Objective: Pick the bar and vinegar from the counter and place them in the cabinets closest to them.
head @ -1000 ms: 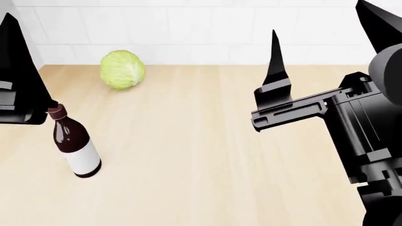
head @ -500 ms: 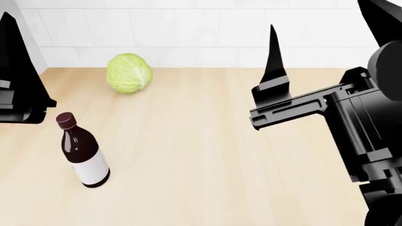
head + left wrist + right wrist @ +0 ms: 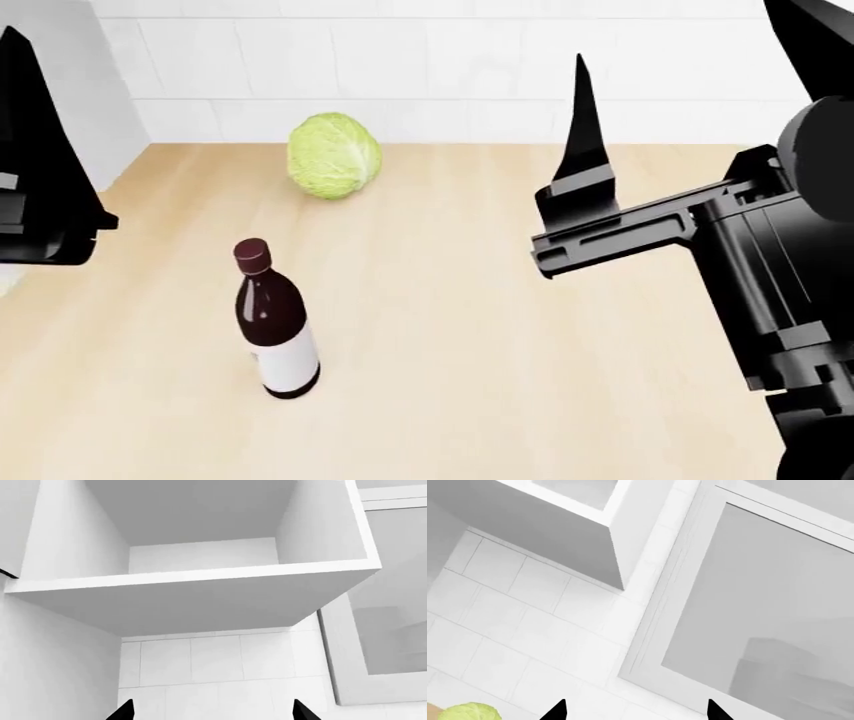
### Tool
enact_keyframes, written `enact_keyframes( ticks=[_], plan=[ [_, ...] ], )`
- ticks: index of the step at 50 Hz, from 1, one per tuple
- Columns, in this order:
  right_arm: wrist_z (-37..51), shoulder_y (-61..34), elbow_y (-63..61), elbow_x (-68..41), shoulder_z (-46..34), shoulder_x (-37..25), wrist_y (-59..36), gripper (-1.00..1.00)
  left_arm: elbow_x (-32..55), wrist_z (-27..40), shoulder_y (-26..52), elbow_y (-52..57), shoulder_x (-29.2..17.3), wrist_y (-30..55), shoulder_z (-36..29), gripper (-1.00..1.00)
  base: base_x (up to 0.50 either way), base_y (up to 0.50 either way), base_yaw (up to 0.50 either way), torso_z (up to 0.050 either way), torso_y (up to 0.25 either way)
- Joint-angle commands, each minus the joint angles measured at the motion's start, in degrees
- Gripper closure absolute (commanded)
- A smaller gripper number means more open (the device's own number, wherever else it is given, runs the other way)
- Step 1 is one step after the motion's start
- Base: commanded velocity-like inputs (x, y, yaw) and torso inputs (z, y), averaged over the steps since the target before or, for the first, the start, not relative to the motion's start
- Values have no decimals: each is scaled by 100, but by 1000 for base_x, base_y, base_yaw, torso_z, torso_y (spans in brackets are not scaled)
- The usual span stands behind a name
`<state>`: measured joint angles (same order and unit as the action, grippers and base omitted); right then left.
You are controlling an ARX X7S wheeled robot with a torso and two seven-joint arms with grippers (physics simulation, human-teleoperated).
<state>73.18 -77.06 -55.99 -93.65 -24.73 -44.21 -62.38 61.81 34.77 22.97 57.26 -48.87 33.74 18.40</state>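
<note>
The vinegar (image 3: 276,325), a dark bottle with a white label, stands upright on the beige counter (image 3: 507,350) at the left of the head view. The bar is out of view. My left gripper (image 3: 212,711) is open and empty, held high and pointing up at an open wall cabinet (image 3: 200,575). One of its fingers (image 3: 40,150) shows at the head view's left edge, left of and above the bottle. My right gripper (image 3: 636,711) is open and empty, raised at the right, well away from the bottle. One of its fingers (image 3: 583,130) points upward.
A pale green cabbage (image 3: 334,155) sits at the back of the counter by the tiled wall; it also shows in the right wrist view (image 3: 467,712). A glass-door cabinet (image 3: 760,605) hangs beside the open one. A grey side wall (image 3: 107,80) bounds the counter's left end.
The head view has slid sideways to the left: the bottle and cabbage have shifted right in the picture, and the side wall has come into sight. Both arms hold the same pose, and the bottle stands unmoved.
</note>
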Motion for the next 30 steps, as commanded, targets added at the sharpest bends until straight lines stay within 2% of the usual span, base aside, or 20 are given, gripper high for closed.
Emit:
enact_keyframes(
  ticks=[1,11,30],
  plan=[
    [-26,7,-31,15,10,-7,40,-100,31,-10,-83,-6,-46,-81,64,-100,-1,422,0,0,0],
    [-122,36,15,178,-35,29,-7,-100,13,25,-57,-17,-76,-96,-5,-100,-1,396,0,0,0],
    [-142,168,-14,282,-38,-21,45,-100,-159,52,50,-51,-30,-111,-315,-100,0,0,0,0,0]
  ],
)
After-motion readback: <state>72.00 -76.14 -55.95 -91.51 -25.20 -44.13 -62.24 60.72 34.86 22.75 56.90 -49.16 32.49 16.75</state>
